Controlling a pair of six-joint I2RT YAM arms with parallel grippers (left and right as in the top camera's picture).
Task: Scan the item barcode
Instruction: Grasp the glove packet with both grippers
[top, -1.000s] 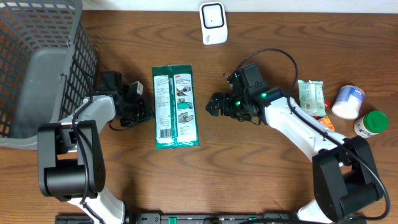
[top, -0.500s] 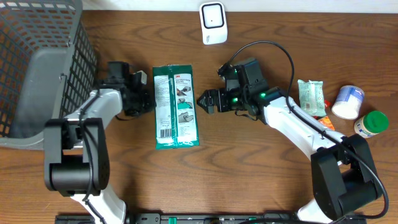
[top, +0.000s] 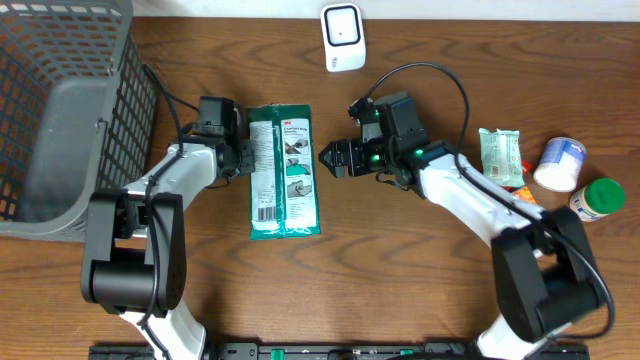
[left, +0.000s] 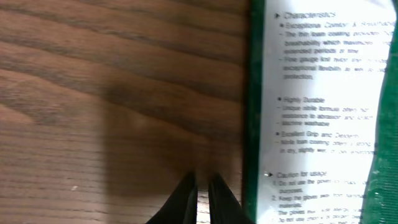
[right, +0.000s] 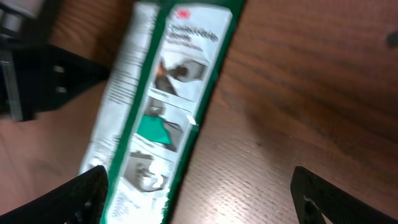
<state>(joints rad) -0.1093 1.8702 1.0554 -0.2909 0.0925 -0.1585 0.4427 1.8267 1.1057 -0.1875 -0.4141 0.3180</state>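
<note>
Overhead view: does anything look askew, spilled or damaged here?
Nothing stands out. The green package lies flat and intact on the table, between the shut left tool and the open right tool. Nothing looks spilled.

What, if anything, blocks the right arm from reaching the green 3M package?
Probably nothing, so yes. The right tool is open and faces the green 3M package beside its right edge, with only bare table between. The left tool sits at the opposite edge, out of the way.
</note>
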